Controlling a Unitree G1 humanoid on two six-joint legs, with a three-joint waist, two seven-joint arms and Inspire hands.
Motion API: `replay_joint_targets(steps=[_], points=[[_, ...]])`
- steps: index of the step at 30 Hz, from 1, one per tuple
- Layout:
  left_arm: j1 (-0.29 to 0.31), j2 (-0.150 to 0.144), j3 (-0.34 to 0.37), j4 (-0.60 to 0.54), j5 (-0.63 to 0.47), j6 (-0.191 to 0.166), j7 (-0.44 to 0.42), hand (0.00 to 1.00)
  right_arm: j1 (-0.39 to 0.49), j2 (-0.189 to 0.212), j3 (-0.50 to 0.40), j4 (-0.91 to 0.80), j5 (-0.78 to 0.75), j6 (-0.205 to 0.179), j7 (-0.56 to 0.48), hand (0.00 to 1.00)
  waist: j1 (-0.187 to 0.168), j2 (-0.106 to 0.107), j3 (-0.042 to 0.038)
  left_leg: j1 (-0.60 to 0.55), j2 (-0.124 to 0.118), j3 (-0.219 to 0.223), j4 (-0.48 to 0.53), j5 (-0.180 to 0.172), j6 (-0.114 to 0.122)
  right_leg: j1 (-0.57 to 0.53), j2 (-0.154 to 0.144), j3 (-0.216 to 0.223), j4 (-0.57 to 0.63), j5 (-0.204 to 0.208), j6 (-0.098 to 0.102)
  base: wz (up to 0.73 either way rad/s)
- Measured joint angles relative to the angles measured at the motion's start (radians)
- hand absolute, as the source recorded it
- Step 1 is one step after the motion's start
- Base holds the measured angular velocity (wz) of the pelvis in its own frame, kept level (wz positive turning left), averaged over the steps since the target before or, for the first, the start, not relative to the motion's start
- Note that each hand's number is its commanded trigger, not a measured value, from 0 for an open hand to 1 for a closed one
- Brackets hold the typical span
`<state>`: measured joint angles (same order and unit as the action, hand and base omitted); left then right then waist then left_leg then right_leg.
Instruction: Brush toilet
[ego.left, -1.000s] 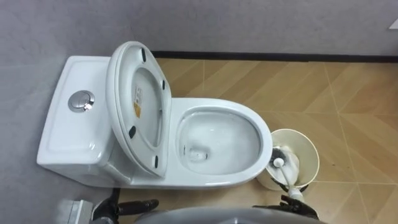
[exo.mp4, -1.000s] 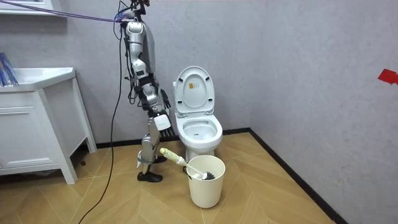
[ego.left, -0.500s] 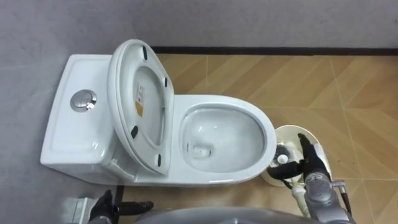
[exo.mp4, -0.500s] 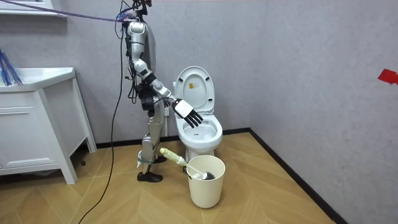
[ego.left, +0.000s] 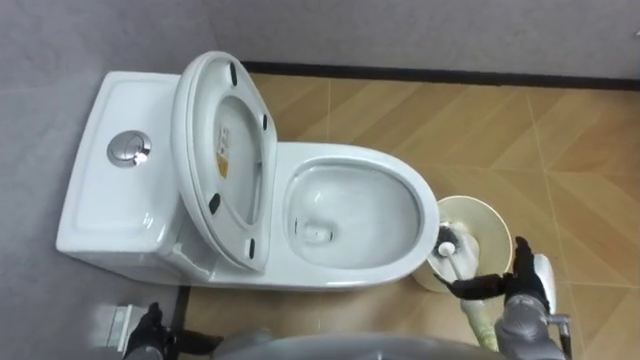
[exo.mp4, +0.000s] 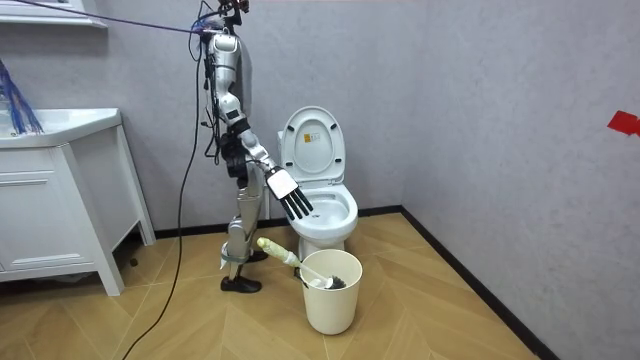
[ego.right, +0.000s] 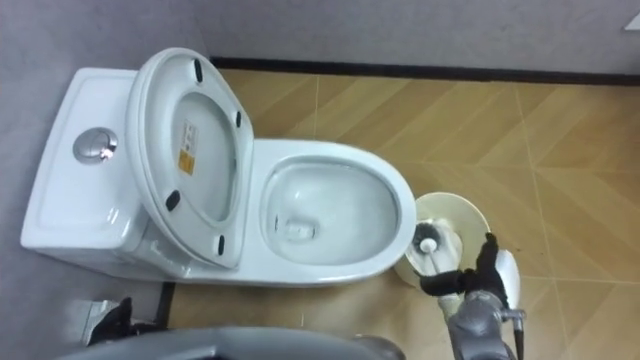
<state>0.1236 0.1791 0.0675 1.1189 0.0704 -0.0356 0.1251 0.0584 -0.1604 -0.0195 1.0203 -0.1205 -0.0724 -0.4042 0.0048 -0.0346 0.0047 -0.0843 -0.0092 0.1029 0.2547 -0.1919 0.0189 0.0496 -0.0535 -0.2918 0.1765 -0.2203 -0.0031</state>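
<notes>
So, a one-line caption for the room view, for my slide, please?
Robot beside the open toilet, right hand spread above the brush in its bucket.

We've got a wooden floor (ego.left: 560, 140) here, herringbone pattern, running up to the grey wall. Sitting right on it is the white toilet (ego.left: 110, 200), tank at the wall, lid up. A cream bucket (exo.mp4: 330, 305) stands upright on the floor near the bowl's front end; we can't tell if the two touch. Over at the room view's left a white cabinet (exo.mp4: 50, 215) stands on its legs, well apart from both.
</notes>
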Motion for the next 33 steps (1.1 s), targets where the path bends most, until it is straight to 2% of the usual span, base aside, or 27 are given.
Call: replay_joint_targets(steps=[5,7,10,16,20,22,25,29,33], points=[[-0.071,-0.003,-0.042,-0.002,0.000,-0.001,0.000,0.00,-0.142,-0.023,-0.002,0.150,0.027,0.000,-0.022,0.00,0.000,0.036,0.0057,-0.132,0.006,-0.019,0.065,0.000,0.015,-0.132,-0.009,-0.015,0.077,0.001,-0.002,0.10],[-0.108,-0.009,-0.060,0.000,-0.001,-0.001,0.002,0.00,-0.206,-0.044,-0.004,0.201,0.062,0.000,-0.024,0.00,0.004,0.052,0.0113,-0.190,0.009,-0.020,0.081,0.009,0.025,-0.196,-0.018,-0.017,0.109,0.000,-0.002,0.08],[-0.144,-0.008,-0.089,0.000,-0.002,0.000,0.012,0.00,-0.265,-0.066,-0.002,0.233,0.124,-0.001,-0.046,0.00,0.008,0.059,0.0113,-0.257,0.005,-0.018,0.098,0.020,0.035,-0.278,-0.031,-0.011,0.156,0.000,-0.002,-0.04],[-0.207,-0.008,-0.158,0.001,-0.013,0.005,0.023,0.00,-0.332,-0.117,-0.002,0.297,0.200,0.014,-0.074,0.00,0.028,0.053,0.0179,-0.387,-0.002,0.002,0.129,0.038,0.054,-0.428,-0.051,0.010,0.235,0.000,-0.001,-0.04],[-0.239,-0.008,-0.198,-0.002,-0.042,0.014,0.052,0.00,-0.367,-0.142,-0.002,0.303,0.247,0.043,-0.090,0.00,0.028,0.049,0.0241,-0.471,-0.004,0.005,0.147,0.052,0.063,-0.526,-0.061,0.018,0.276,0.004,-0.001,-0.04],[-0.258,0.000,-0.238,-0.013,-0.072,0.014,0.069,0.00,-0.403,-0.158,-0.001,0.304,0.292,0.044,-0.105,0.00,0.034,0.039,0.0332,-0.534,-0.006,0.020,0.163,0.060,0.068,-0.609,-0.072,0.039,0.324,0.002,-0.004,-0.09],[-0.273,0.000,-0.244,-0.046,-0.079,0.012,0.069,0.00,-0.448,-0.164,0.001,0.307,0.316,0.047,-0.108,0.00,0.038,0.027,0.0421,-0.609,-0.006,0.033,0.197,0.063,0.070,-0.700,-0.083,0.048,0.381,-0.003,-0.011,-0.10],[-0.293,0.003,-0.250,-0.081,-0.085,0.012,0.069,0.00,-0.471,-0.177,0.015,0.306,0.315,0.057,-0.103,0.00,0.038,0.030,0.0449,-0.713,-0.002,0.024,0.247,0.062,0.070,-0.796,-0.088,0.043,0.419,-0.010,-0.020,0.06],[-0.297,0.003,-0.260,-0.109,-0.122,0.022,0.069,0.00,-0.474,-0.194,0.040,0.305,0.320,0.084,-0.078,0.00,0.053,0.031,0.0448,-0.781,-0.003,0.021,0.273,0.064,0.073,-0.863,-0.094,0.042,0.452,-0.015,-0.023,0.05]])
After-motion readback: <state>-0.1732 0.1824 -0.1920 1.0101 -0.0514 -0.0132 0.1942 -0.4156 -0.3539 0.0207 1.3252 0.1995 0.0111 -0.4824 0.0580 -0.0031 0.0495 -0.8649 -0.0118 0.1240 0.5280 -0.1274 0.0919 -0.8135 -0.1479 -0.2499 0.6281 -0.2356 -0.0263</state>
